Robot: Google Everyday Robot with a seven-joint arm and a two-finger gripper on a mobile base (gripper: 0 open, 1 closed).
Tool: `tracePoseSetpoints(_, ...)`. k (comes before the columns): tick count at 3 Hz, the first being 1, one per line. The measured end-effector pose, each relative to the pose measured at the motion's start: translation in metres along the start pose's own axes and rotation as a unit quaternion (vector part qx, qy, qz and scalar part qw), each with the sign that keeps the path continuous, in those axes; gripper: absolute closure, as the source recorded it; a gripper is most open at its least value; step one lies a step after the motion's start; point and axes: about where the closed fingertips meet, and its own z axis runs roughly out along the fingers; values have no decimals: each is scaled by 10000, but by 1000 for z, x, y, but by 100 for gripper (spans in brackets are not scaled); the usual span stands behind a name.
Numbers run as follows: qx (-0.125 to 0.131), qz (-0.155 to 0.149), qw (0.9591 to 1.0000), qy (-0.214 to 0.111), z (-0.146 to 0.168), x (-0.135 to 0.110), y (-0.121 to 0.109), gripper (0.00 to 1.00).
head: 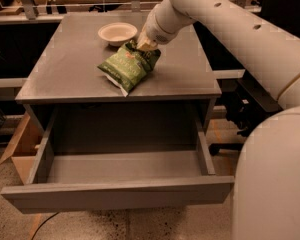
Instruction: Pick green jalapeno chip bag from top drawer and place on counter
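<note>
The green jalapeno chip bag [129, 66] lies tilted on the grey counter [65, 69], its lower corner near the front edge. My gripper [144, 45] is at the bag's upper right end, shut on its top edge. The top drawer [120, 196] stands pulled out below the counter and nothing shows inside it. The white arm reaches in from the upper right.
A white bowl [117, 33] sits on the counter just behind and left of the bag. A cardboard box [21, 151] stands on the floor at the drawer's left. A dark office chair [245, 114] is to the right. A wooden bench runs along the back.
</note>
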Motion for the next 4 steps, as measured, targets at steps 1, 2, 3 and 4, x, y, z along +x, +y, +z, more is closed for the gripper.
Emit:
tracePoseSetpoints(1,-16,-2,10000,-1,2,0,1,82)
tracePoseSetpoints(2,-39,-4,10000,-2,5,0,2,58)
tracePoseSetpoints(3,-62,-7,10000,-4,8,0,4,35)
tracePoseSetpoints(4,-85,-11,10000,-6,11,-1,5,12)
